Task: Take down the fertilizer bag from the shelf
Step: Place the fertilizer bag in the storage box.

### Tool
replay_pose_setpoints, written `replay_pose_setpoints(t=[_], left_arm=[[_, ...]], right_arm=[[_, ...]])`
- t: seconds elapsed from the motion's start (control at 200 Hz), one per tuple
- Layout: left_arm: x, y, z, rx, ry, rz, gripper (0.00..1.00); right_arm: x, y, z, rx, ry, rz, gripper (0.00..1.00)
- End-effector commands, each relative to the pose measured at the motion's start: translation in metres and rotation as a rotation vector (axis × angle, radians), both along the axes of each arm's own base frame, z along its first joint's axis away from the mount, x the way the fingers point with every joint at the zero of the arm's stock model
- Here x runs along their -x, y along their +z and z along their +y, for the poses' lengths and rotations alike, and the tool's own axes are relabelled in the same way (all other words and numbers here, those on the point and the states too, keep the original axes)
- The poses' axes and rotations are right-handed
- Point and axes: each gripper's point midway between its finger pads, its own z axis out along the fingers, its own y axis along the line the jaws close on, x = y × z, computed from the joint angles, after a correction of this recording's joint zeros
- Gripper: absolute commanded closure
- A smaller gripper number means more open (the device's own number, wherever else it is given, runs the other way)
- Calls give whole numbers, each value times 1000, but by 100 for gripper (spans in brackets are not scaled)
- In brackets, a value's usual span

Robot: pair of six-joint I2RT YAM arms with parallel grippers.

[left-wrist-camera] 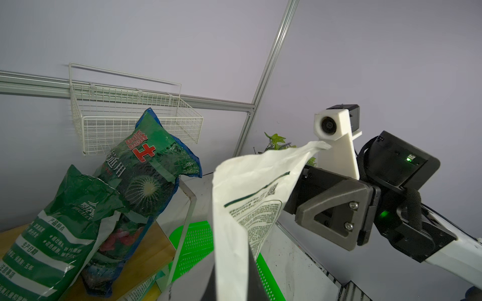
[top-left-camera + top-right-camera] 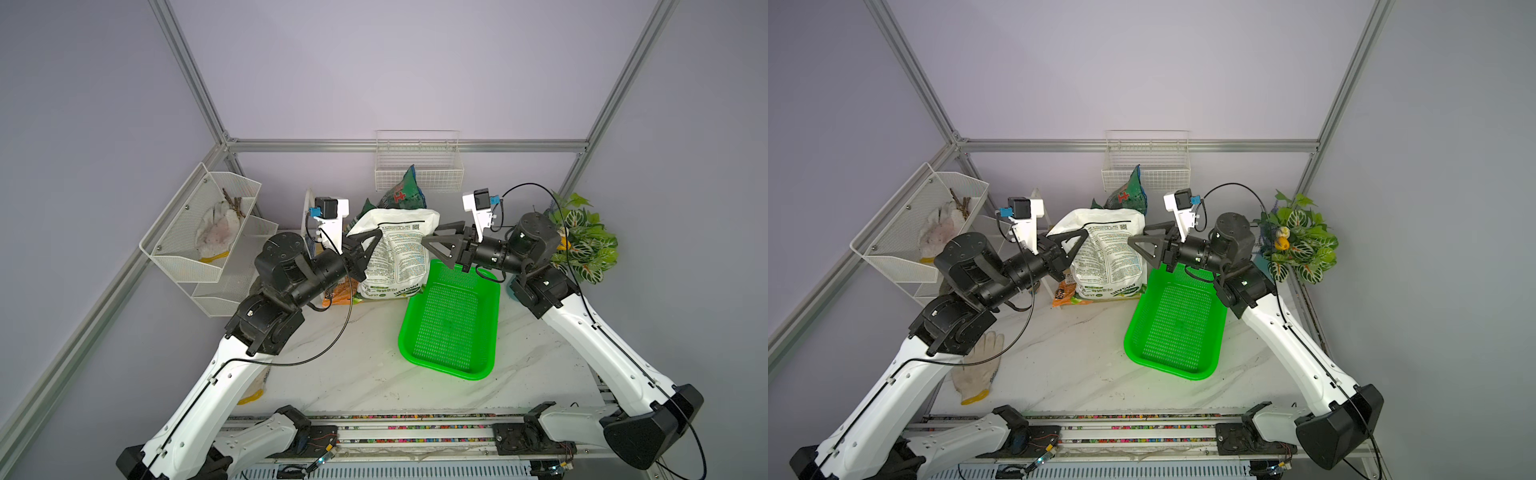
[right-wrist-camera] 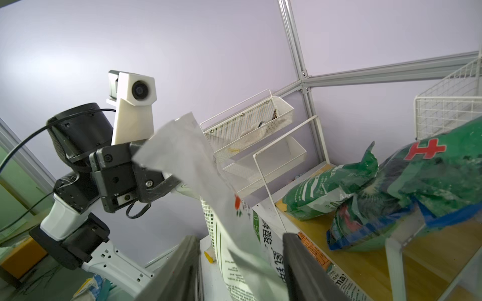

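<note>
The fertilizer bag (image 2: 395,257) (image 2: 1108,257) is white with printed text and stands upright in front of the shelf. My left gripper (image 2: 376,237) (image 1: 232,284) is shut on its upper left edge. My right gripper (image 2: 430,235) (image 3: 241,238) is open, and the bag's (image 3: 234,224) right edge hangs between its spread fingers. The shelf (image 1: 146,250) (image 3: 365,250) has light wooden boards and a thin white frame. In both top views the bag mostly hides it.
Two green bags (image 2: 405,193) (image 1: 146,161) lean on the shelf's top board. A green perforated basket (image 2: 496,324) sits on the marble table below my right gripper. White mesh bins (image 2: 208,232) hang left, a wire basket (image 2: 419,166) behind, a plant (image 2: 582,241) right. A glove (image 2: 978,365) lies front left.
</note>
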Motion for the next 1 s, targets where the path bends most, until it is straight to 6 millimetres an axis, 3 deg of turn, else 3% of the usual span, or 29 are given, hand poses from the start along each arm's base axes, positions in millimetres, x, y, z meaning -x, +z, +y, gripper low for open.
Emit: replay_pose_setpoints(t=[0.0, 0.225, 0.385, 0.795, 0.92, 0.94, 0.995], left_arm=[[27, 69, 15, 175, -13, -237, 100], [23, 63, 7, 172, -32, -210, 100], [15, 42, -17, 136, -92, -141, 100], [6, -12, -124, -57, -225, -117, 100], [-6, -22, -150, -116, -224, -148, 99], [-15, -36, -161, -138, -225, -128, 99], [-25, -45, -172, -152, -223, -123, 99]], right_arm=[[6, 12, 4, -21, 17, -42, 56], [2, 6, 8, -17, 5, -25, 100], [2, -7, -5, 8, -91, -14, 100], [1, -65, -91, 182, -566, 116, 100], [-6, -77, -121, 195, -731, 155, 100], [-7, -78, -126, 193, -755, 157, 100], [-11, -83, -136, 195, -809, 167, 100]])
